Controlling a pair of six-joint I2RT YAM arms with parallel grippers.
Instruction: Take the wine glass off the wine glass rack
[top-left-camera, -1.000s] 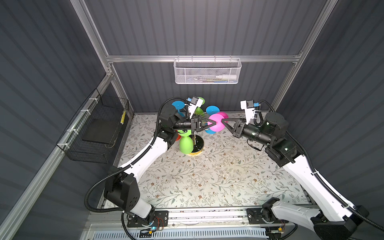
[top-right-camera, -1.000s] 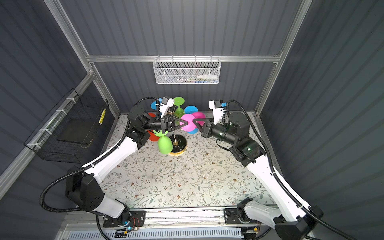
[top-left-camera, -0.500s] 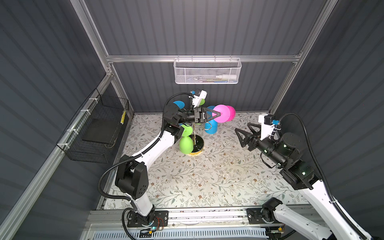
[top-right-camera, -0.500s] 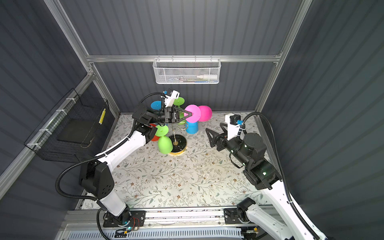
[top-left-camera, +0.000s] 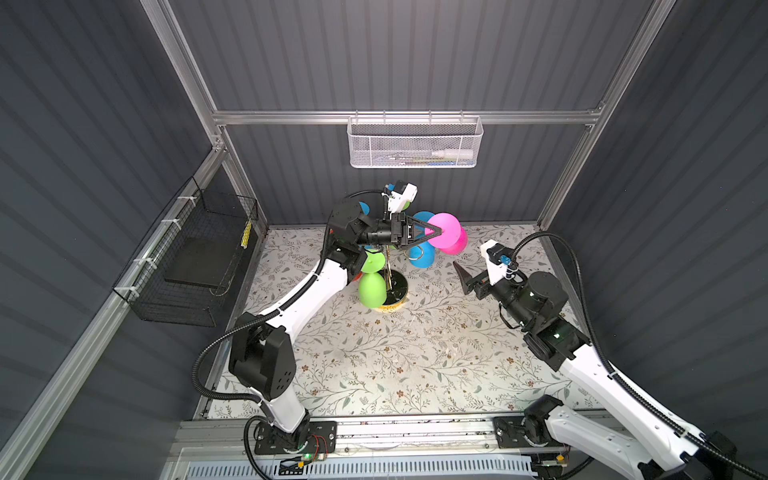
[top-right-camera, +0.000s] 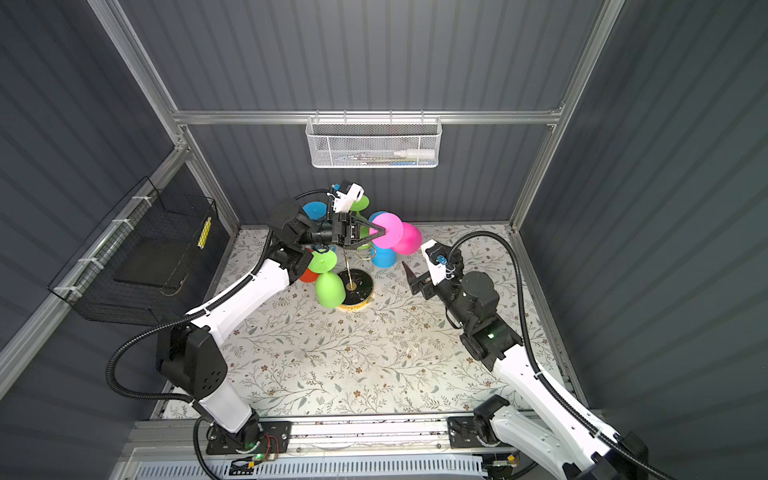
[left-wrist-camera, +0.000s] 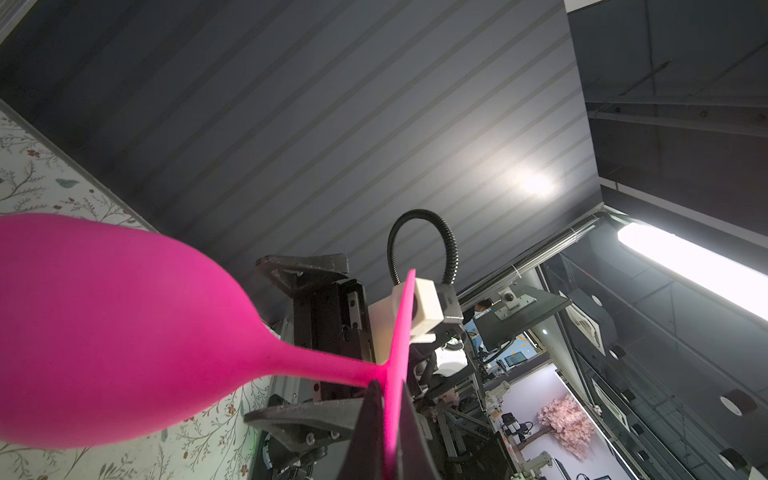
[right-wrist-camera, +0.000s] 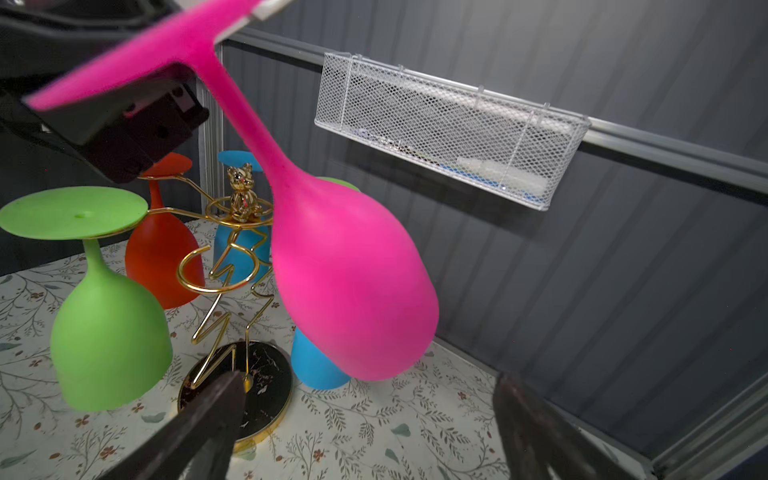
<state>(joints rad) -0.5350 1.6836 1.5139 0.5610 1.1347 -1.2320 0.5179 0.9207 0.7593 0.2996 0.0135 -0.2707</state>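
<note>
Our right gripper (top-left-camera: 462, 275) has let go of the pink wine glass (top-left-camera: 446, 232) and pulled back. Its fingers (right-wrist-camera: 199, 419) are wide apart and hold nothing. Our left gripper (top-left-camera: 432, 233) pinches the glass's round foot with tight fingers (left-wrist-camera: 370, 424). We hold the glass tilted in the air, just beside the top of the wine glass rack (top-right-camera: 360, 286) on the tabletop (top-left-camera: 374, 365).

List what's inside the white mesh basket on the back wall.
Through the white mesh basket, a white tube-shaped item can be seen lying along the bottom. The mesh blurs everything else, so any other contents cannot be identified.
</note>
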